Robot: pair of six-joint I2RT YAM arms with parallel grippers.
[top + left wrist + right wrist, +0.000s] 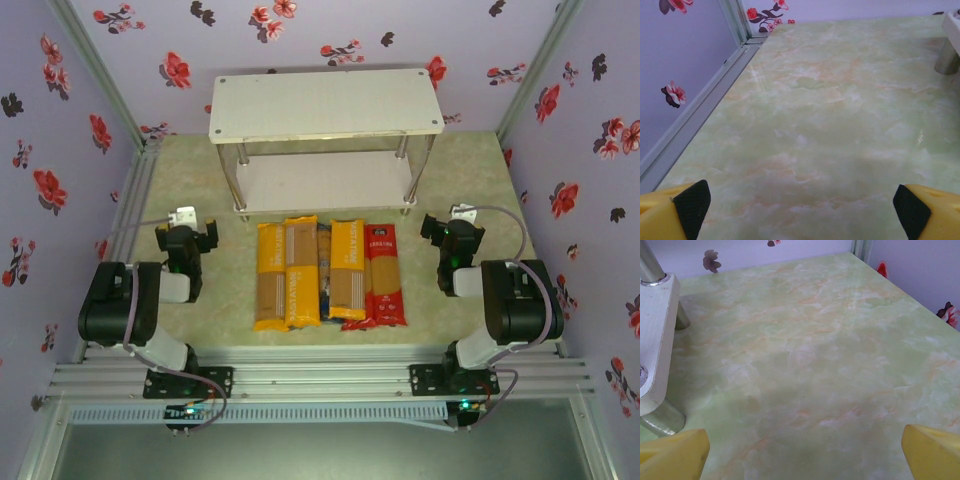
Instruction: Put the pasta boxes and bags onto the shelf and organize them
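Several packs (330,275) lie flat in one row on the tabletop (470,165), long edges touching, far ends just short of the front edge of the shelf's (325,103) lower board. Three are yellow, one blue sits wedged between yellows, and two reds close the row's right edge. The left gripper (187,235) sits left of the row and the right gripper (452,230) sits right of it. Both are well apart from the packs, fingers spread wide with nothing between them. Bare tabletop runs from each gripper out to the side rails (128,205) and forward beside the shelf legs.
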